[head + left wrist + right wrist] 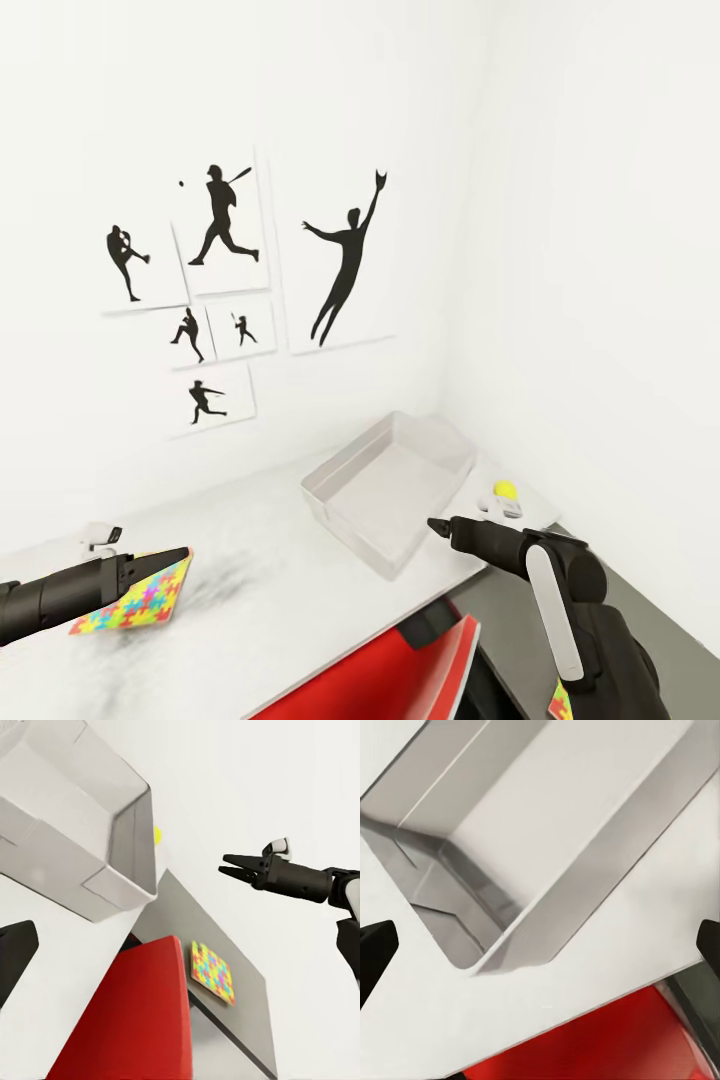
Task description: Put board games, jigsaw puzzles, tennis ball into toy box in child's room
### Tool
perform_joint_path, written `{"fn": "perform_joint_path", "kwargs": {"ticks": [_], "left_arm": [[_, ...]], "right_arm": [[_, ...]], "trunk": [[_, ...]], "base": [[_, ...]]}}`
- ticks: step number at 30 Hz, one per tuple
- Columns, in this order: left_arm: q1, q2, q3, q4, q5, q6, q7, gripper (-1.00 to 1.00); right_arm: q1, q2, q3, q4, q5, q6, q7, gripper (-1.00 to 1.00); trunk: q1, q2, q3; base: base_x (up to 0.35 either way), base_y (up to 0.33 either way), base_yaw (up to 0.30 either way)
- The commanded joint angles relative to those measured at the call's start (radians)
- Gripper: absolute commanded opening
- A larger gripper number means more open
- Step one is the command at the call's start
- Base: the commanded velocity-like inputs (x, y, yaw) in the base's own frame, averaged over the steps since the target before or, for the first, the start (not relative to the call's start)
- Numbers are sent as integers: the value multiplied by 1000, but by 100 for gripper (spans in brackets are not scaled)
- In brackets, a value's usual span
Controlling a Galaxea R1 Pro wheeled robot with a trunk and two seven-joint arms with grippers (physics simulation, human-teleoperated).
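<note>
The pale translucent toy box [352, 497] stands empty on the white table [250, 560], its open top also seen in the right wrist view as toy box [547, 832]. A yellow tennis ball [506, 490] lies just beyond the box near the table's right end. A colourful jigsaw puzzle [128, 606] lies on the table at the left, with my left gripper [183, 556] open just above its far edge. My right gripper [436, 524] hovers open at the box's right side, holding nothing. A second jigsaw puzzle [212, 973] lies on a grey tabletop by the red chair. The board games are out of view.
A red chair [400, 670] stands tucked under the table's front edge. A small white object [100, 538] sits on the table behind the left puzzle. Another white item [500, 507] lies by the ball. Baseball silhouette pictures [230, 290] hang on the wall behind.
</note>
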Motion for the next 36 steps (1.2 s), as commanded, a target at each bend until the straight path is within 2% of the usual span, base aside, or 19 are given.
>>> {"fn": "perform_joint_path", "kwargs": {"ticks": [1,10,36], "left_arm": [[-1,0,0,0,-1,11,-4,100],[-1,0,0,0,-1,11,-4,100],[-1,0,0,0,-1,11,-4,100]], "right_arm": [[-1,1,-2,-1,3,5,6,100],[-1,3,-2,-1,3,5,6,100],[-1,3,-1,4,3,3,5,100]], "trunk": [[1,-2,-2],[1,-2,-3],[1,-2,-3]], "base": [[160,0,-17],[103,0,-6],[3,0,0]]}}
